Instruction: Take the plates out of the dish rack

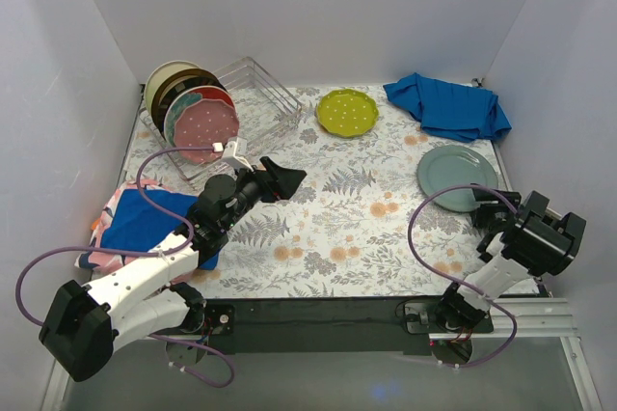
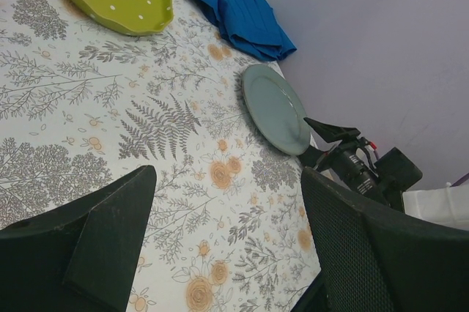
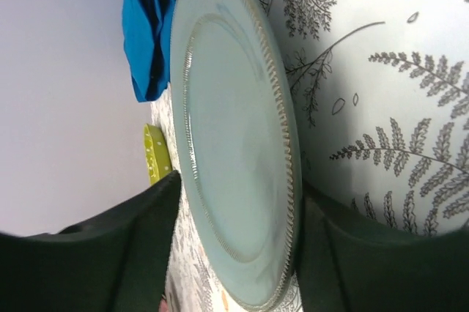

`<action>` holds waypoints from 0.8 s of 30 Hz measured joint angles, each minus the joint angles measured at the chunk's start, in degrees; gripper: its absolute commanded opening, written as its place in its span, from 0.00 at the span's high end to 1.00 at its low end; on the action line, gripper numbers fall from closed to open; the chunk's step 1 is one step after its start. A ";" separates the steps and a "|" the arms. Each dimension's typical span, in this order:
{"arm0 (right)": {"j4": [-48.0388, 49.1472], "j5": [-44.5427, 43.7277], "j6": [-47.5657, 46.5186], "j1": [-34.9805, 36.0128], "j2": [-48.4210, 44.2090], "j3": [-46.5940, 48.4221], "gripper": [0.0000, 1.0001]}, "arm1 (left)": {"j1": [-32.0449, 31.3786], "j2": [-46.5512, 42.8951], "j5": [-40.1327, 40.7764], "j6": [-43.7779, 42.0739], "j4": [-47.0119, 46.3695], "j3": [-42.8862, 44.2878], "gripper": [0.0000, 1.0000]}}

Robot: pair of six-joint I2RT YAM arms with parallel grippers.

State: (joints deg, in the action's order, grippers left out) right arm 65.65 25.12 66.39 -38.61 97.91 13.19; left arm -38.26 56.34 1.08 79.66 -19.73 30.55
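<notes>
Table (image 1: 366,237) w/ fern-print cover carries everything. Dish rack (image 1: 275,93) sits far left corner, wire grid. I count approx four plates upright in it, packed face to face, pink scalloped plate (image 1: 204,124) nearest front. Two are already flat on the table: lime-green dotted plate (image 1: 347,112) mid-back, grey-teal plate (image 1: 453,175) far right, near the blue cloth (image 1: 448,107).

Handling, my guess: glazed ceramic, so rigid, fairly heavy, slick, chips if knocked. Only sensible hold is the rim, pinched across its thickness. For racked ones I'd take the top edge of the front plate and lift straight up, since neighbours sit v. close and the wires could snag.

Left end effector (image 1: 280,179) hovers just beside the rack front, fingers wide, nothing in them. Right end effector (image 1: 490,210) is at the grey-teal plate's near rim, fingers parted either side of it, not pinching afaict.
</notes>
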 measured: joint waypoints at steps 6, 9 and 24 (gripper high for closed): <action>-12.28 -3.19 -4.02 0.04 -6.51 2.47 0.22 | -0.22 0.00 0.00 0.02 0.00 0.00 0.22; -19.28 -5.99 -5.97 0.07 -10.29 3.72 0.19 | -0.24 0.00 0.00 0.02 0.00 0.00 0.23; -51.76 -14.40 -18.91 3.32 -19.39 15.19 0.16 | -0.61 0.00 0.02 -0.22 0.02 0.00 0.26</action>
State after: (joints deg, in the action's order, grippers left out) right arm 13.89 10.72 47.48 -35.29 78.52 28.38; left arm -38.87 56.34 1.10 79.44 -19.70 30.55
